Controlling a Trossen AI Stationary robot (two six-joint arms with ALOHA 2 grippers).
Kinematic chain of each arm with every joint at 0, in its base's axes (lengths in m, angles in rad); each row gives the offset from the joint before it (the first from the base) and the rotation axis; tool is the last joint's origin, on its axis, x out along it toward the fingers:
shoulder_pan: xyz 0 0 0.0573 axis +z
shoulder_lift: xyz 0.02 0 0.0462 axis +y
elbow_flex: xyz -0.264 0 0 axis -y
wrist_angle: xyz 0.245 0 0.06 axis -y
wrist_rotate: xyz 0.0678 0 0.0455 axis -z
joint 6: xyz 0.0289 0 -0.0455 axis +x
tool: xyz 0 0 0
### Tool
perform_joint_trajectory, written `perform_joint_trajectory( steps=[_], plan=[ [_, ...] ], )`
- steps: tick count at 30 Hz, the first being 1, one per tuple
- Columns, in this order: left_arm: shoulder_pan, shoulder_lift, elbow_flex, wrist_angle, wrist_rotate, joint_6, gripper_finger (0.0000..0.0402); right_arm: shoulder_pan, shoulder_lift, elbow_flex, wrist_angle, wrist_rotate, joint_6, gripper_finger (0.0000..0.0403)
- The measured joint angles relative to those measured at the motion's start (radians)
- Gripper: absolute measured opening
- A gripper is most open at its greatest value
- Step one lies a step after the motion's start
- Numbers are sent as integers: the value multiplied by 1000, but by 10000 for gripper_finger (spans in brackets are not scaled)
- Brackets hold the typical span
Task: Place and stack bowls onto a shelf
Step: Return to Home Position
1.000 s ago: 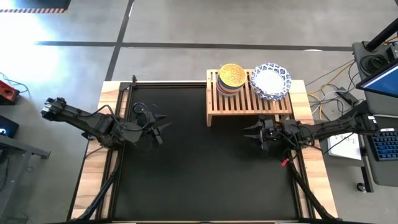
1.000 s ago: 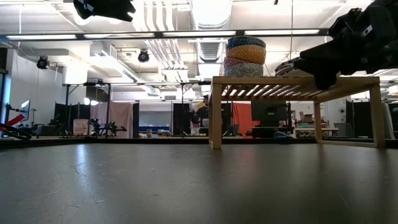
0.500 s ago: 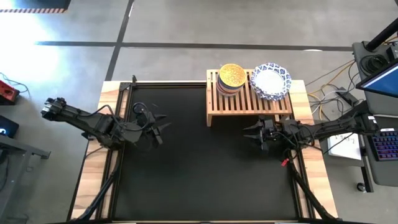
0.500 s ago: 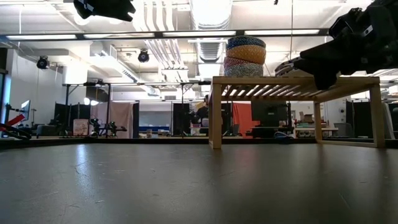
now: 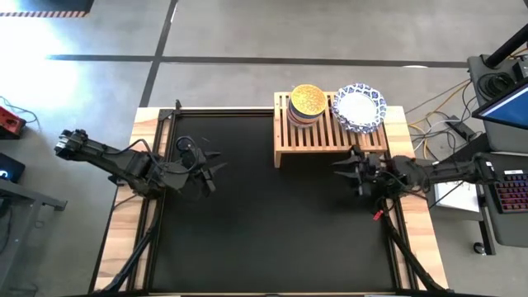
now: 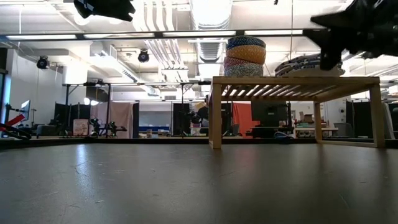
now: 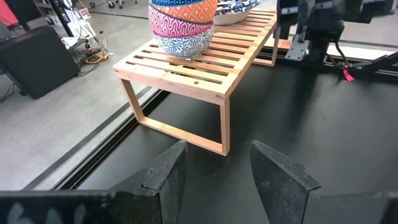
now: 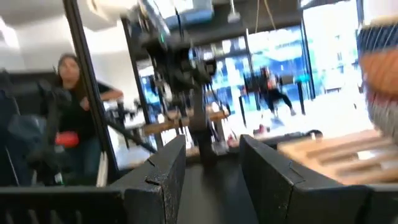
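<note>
Your right gripper [image 5: 355,169]: fingers spread, empty, raised just beside the wooden shelf [image 5: 330,136]. Your left gripper [image 5: 211,168]: fingers parted, empty (well apart, over the table [image 5: 272,239]). On the shelf: stack of small bowls [image 5: 307,106], mustard-yellow topmost; just beside it, white blue-rimmed bowls [image 5: 359,107].

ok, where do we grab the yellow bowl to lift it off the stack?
Its rim, likely from straight above: the yellow bowl sits upright, nested atop the stack, so only the rim is free. One jaw inside, one outside, away from the white bowls.
</note>
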Motion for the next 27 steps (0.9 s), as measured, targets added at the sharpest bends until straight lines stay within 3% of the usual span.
perform_joint_trajectory(
  steps=[27],
  plan=[
    [0,0,0,-1,0,0,159,0,-270,-1,-1,0,0,141]
  ],
)
